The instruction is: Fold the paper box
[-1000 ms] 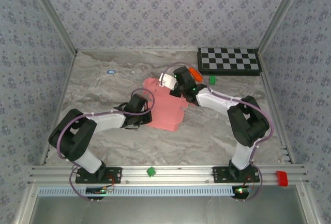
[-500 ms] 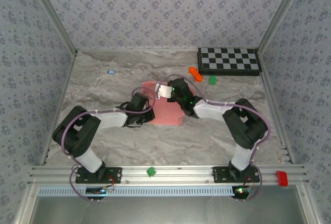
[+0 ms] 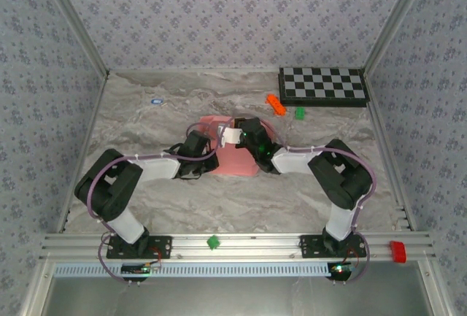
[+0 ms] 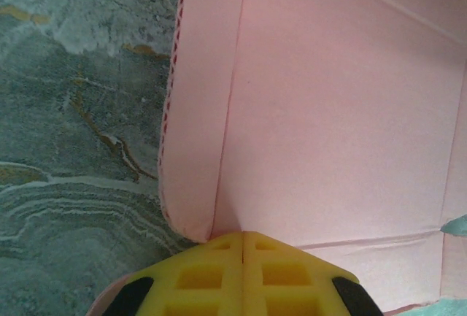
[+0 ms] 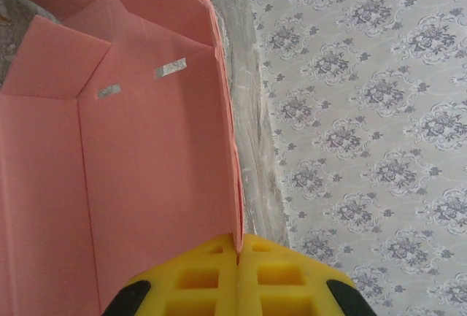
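Paper box [image 3: 235, 163] partly raised at middle of table [image 3: 139, 122], between the arms: left gripper [image 4: 243, 243] at its 9 o'clock edge, jaws clenched tight, tips against a creased panel; right gripper [image 5: 238, 247] at its 1 o'clock, jaws pinching the upright wall's edge.

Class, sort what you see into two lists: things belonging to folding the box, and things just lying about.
Job: paper box, left gripper, right gripper.
Lying about: checkerboard, orange block, green block, small blue item.
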`<act>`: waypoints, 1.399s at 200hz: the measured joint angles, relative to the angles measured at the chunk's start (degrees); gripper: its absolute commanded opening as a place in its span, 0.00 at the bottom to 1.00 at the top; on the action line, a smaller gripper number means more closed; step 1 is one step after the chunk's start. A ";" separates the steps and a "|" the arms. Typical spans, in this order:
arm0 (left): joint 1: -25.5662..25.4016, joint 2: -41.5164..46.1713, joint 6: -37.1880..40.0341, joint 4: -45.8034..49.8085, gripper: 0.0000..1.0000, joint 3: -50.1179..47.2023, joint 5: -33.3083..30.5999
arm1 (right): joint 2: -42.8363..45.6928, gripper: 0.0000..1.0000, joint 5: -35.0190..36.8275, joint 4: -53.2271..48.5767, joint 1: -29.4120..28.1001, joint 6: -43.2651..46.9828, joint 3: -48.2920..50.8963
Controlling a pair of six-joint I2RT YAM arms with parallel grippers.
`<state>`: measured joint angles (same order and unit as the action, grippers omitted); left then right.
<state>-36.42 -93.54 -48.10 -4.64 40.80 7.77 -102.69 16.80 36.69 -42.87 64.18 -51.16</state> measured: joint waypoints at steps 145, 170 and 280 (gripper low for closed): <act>-0.63 1.42 2.14 6.71 0.26 2.82 -0.11 | -0.50 0.00 0.79 3.04 -0.39 -0.26 1.73; -0.76 6.49 4.11 10.93 0.45 3.80 -1.88 | -0.50 0.00 0.72 2.75 -0.07 -0.24 1.07; 18.99 16.37 15.61 22.67 0.66 7.80 -5.64 | -0.50 0.00 -2.14 -2.91 1.05 -0.74 -2.56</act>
<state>-17.43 -77.17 -32.49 18.02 48.60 2.13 -103.20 14.66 33.78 -41.82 63.44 -53.71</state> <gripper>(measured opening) 0.662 0.052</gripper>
